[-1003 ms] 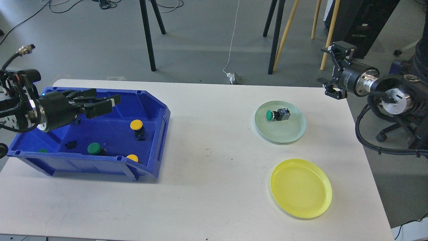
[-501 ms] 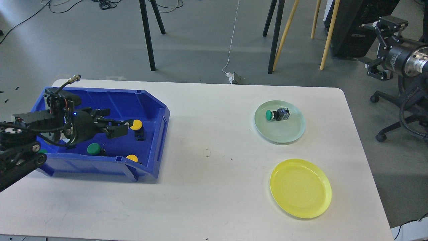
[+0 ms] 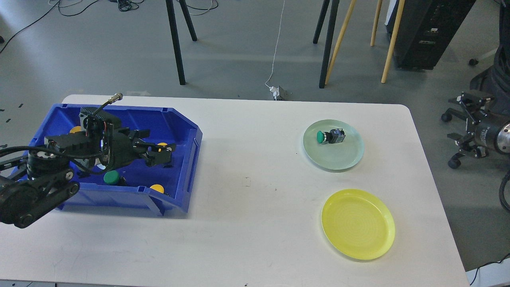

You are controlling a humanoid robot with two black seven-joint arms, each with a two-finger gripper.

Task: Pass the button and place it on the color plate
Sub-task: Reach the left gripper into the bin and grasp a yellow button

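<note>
A blue bin at the table's left holds yellow buttons and a green button. My left gripper is low inside the bin, its fingers open on either side of a yellow button that it partly hides. A pale green plate at the right holds a green button lying on its side. A yellow plate in front of it holds nothing. My right gripper is open and empty, off the table's right edge.
Another yellow button shows at the bin's far left behind my arm. The white table lies between bin and plates. Stand legs and wooden poles stand on the floor beyond the table.
My left gripper has moved right and down inside the bin to the yellow button. My right arm has drawn back to the right and lowered, away from the table.
</note>
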